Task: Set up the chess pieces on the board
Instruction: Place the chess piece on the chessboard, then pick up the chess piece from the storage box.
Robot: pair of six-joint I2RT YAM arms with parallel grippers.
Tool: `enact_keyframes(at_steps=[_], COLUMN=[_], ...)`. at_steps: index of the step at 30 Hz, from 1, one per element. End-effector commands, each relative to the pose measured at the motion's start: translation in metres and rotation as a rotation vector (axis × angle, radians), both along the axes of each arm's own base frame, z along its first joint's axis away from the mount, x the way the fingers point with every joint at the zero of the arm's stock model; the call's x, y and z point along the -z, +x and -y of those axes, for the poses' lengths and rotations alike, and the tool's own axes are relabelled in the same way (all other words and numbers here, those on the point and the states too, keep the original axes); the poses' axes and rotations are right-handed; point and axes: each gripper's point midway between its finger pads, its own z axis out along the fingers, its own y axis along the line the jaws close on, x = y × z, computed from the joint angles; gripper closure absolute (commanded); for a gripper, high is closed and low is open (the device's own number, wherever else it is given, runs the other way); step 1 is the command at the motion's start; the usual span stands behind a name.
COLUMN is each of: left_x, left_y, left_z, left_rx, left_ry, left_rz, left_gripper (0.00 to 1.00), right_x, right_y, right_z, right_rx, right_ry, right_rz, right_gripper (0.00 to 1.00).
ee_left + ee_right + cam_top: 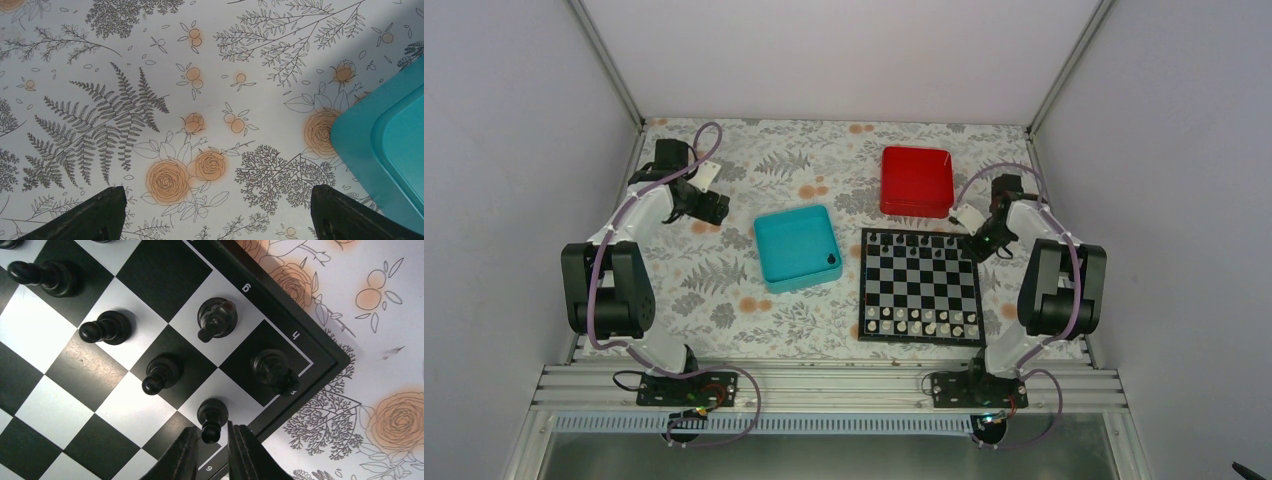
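At the far right corner of the board [920, 287] the right gripper [212, 437] brackets a standing black pawn [212, 415], jaws narrow, whether pinching I cannot tell; gripping seems still to come, so next: close on the pawn

The chess pieces [216, 320] look like glossy black plastic. The board [165, 270] is smooth with a faint sheen. The table [250, 60] wears a matt printed floral covering. The teal tray [380, 135] and red tray [916, 180] look like smooth plastic, the red glossier.
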Motion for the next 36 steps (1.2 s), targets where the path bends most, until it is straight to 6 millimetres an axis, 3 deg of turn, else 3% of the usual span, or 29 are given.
enact_keyframes(at_steps=[1,6,9,12,15,18,21,24,28,32,36], left_x=[-0.002,-0.002,-0.004,-0.007,-0.010,-0.014,-0.017,-0.017,-0.017,-0.013,-0.010], left_y=[0.000,-0.001,-0.001,0.001,0.002,0.000,-0.001,-0.002,-0.002,-0.002,-0.003], left_z=[0.000,0.000,0.000,0.002,0.003,0.005,0.005,0.007,0.008,0.006,0.004], left_rx=[-0.006,-0.005,-0.004,0.000,0.004,0.015,0.019,0.023,0.030,0.029,0.026], left_ry=[-0.012,-0.012,-0.015,-0.023,-0.027,-0.031,-0.035,-0.042,-0.048,-0.037,-0.024], left_rz=[0.007,0.009,0.014,0.023,0.032,0.044,0.053,0.059,0.062,0.059,0.067], left_gripper=[0.09,0.09,0.09,0.09,0.09,0.09,0.09,0.09,0.09,0.09,0.09], right_x=[-0.014,-0.060,-0.099,-0.139,-0.177,-0.191,-0.172,-0.140,-0.123,-0.113,-0.088], right_y=[0.014,0.002,-0.005,-0.005,-0.002,-0.006,-0.014,-0.015,-0.015,-0.020,-0.018], right_z=[0.005,0.000,-0.020,-0.064,-0.128,-0.193,-0.248,-0.285,-0.327,-0.351,-0.353], right_rx=[0.005,-0.006,-0.054,-0.144,-0.266,-0.404,-0.553,-0.655,-0.812,-0.959,-1.040], right_ry=[-0.008,-0.006,0.018,0.048,0.084,0.110,0.076,0.007,-0.006,0.006,-0.056], right_rz=[0.050,0.069,0.104,0.173,0.255,0.286,0.249,0.196,0.240,0.284,0.229], right_gripper=[0.79,0.70,0.66,0.64,0.61,0.56,0.55,0.55,0.49,0.48,0.49])
